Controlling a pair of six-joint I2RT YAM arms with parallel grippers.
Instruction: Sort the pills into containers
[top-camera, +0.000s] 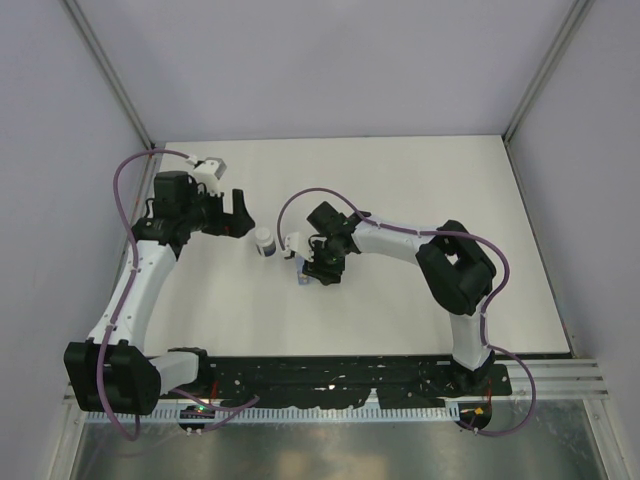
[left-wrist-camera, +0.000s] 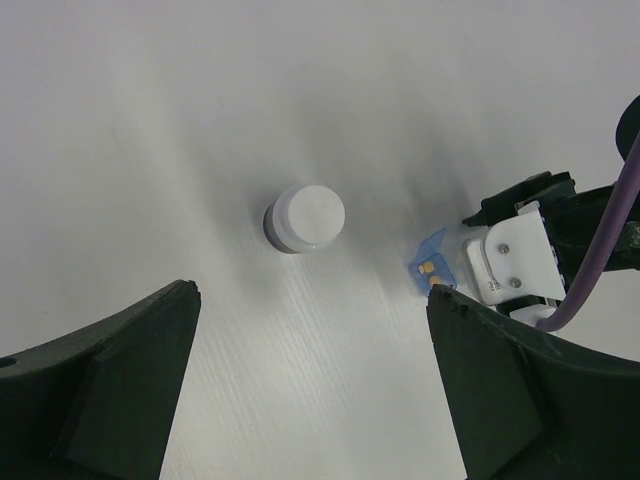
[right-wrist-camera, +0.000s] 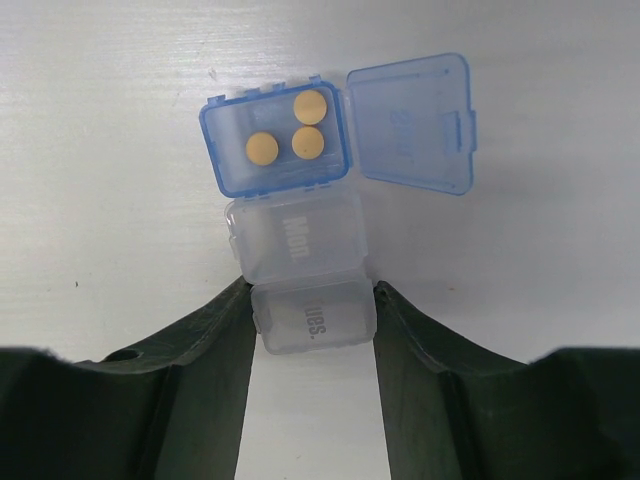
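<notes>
Since the right gripper (right-wrist-camera: 312, 297) is clenched on the "Tues." cell (right-wrist-camera: 315, 322) at the near end of the pill organizer (right-wrist-camera: 292, 205), a level, firm hold seems best, so the strip cannot pivot or spill. Beyond the "Mon." cell (right-wrist-camera: 300, 245), the blue compartment (right-wrist-camera: 272, 145) lies open, its lid (right-wrist-camera: 412, 122) flipped aside and three orange pills (right-wrist-camera: 308, 108) inside. Farther left stands the white-capped bottle (left-wrist-camera: 305, 218), under the left gripper (left-wrist-camera: 312, 295), which is released wide.
</notes>
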